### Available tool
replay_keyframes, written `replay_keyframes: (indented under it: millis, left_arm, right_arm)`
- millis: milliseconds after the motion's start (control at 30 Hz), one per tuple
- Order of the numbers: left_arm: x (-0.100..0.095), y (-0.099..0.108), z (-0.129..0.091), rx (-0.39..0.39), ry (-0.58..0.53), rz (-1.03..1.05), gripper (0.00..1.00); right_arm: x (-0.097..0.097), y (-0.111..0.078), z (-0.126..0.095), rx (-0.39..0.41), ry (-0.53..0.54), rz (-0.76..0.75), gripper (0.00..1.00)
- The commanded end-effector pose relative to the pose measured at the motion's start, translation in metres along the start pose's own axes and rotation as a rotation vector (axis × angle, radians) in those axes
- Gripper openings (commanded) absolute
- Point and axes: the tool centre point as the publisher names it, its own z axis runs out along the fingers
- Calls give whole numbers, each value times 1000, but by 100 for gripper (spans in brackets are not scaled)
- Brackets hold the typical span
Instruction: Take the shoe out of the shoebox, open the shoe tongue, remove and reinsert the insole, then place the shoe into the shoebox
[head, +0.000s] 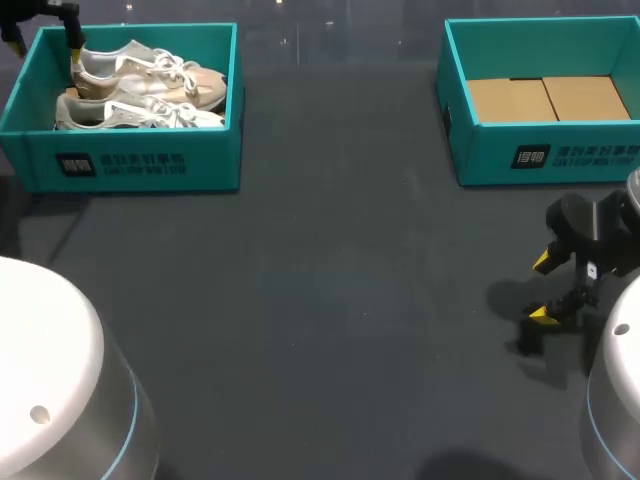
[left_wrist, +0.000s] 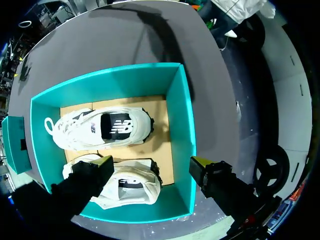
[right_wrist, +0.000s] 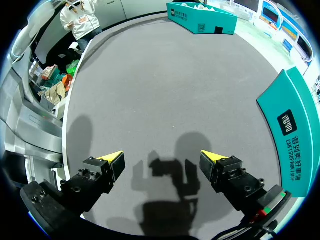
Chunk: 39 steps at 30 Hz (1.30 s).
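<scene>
The rear shoe (head: 150, 70) and front shoe (head: 140, 112) lie side by side in the left shoebox (head: 140, 165). Both are pale, with white laces and dark insoles. In the wrist view one finger (left_wrist: 92, 175) covers part of the rear shoe. The left gripper (left_wrist: 150, 165) is cut off at the head view's corner. Its fingers are spread wide with nothing held, one above the rear shoe and one beyond the box's end wall. The right gripper (right_wrist: 162, 157) is likewise spread above the bare table (head: 330, 300), near the second shoebox (head: 545, 155).

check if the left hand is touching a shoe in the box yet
Cannot tell. In the left wrist view one finger of the open left hand overlaps the nearer shoe, but no view shows contact or a gap.
</scene>
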Motion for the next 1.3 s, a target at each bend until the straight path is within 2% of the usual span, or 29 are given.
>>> replay_keyframes:
  millis: [33, 300, 567, 633, 833, 933, 1167, 1300]
  left_arm:
    - [-7, -22, 11, -83, 5, -1, 100]
    - [-17, -36, 32, -58, 25, 8, 100]
    - [-18, -35, 56, -26, 29, -16, 100]
    - [-18, -34, 62, -10, 24, -18, 94]
    - [-21, -35, 78, -4, 17, -19, 91]
    - [-22, -32, 84, 1, 20, -31, 84]
    - [-21, -32, 93, 21, 27, -42, 81]
    - [-20, -33, 99, 25, 39, -46, 84]
  right_arm:
    - [1, 0, 1, 2, -3, 1, 100]
    - [1, 0, 1, 2, -3, 1, 100]
    - [1, 0, 1, 2, -3, 1, 100]
    - [1, 0, 1, 2, -3, 1, 100]
    - [1, 0, 1, 2, -3, 1, 100]
    - [1, 0, 1, 2, -3, 1, 100]
    - [1, 0, 1, 2, -3, 1, 100]
    - [1, 0, 1, 2, -3, 1, 100]
